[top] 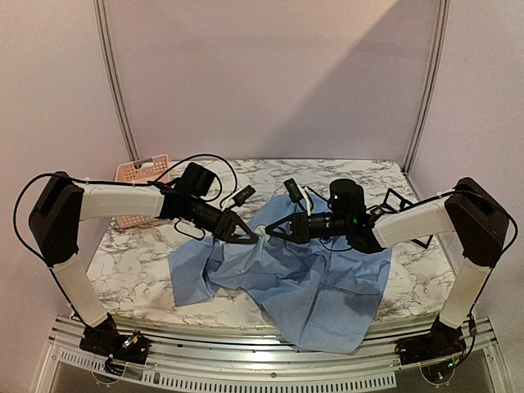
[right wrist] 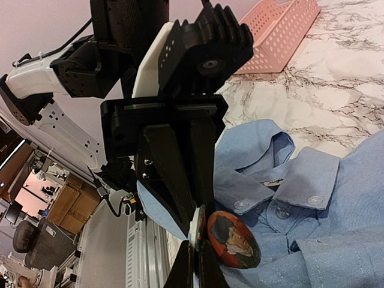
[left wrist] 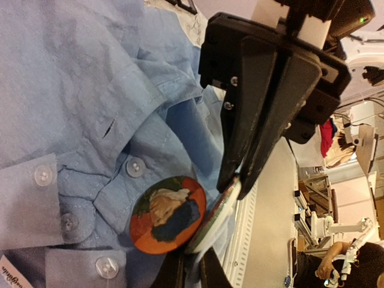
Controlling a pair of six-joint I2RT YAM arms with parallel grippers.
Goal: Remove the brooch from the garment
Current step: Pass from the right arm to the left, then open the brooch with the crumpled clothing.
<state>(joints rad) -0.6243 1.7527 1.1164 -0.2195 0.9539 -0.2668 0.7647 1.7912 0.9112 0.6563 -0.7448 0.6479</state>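
The light blue shirt (top: 311, 286) lies crumpled on the marble table, its collar and buttons showing in the left wrist view (left wrist: 72, 90) and the right wrist view (right wrist: 336, 198). Two round brooches sit near the collar. An orange portrait brooch (left wrist: 168, 214) (right wrist: 234, 240) faces out. A second brooch (left wrist: 219, 219) (right wrist: 198, 223) stands edge-on beside it. My right gripper (top: 273, 232) (right wrist: 196, 245) is shut on the rim of the edge-on brooch. My left gripper (top: 252, 237) (left wrist: 192, 255) is shut on that brooch's opposite rim. The two grippers meet tip to tip.
A pink plastic basket (top: 141, 173) (right wrist: 273, 36) stands at the table's back left. A black wire stand (top: 405, 205) is at the back right, behind the right arm. The shirt hangs over the table's front edge.
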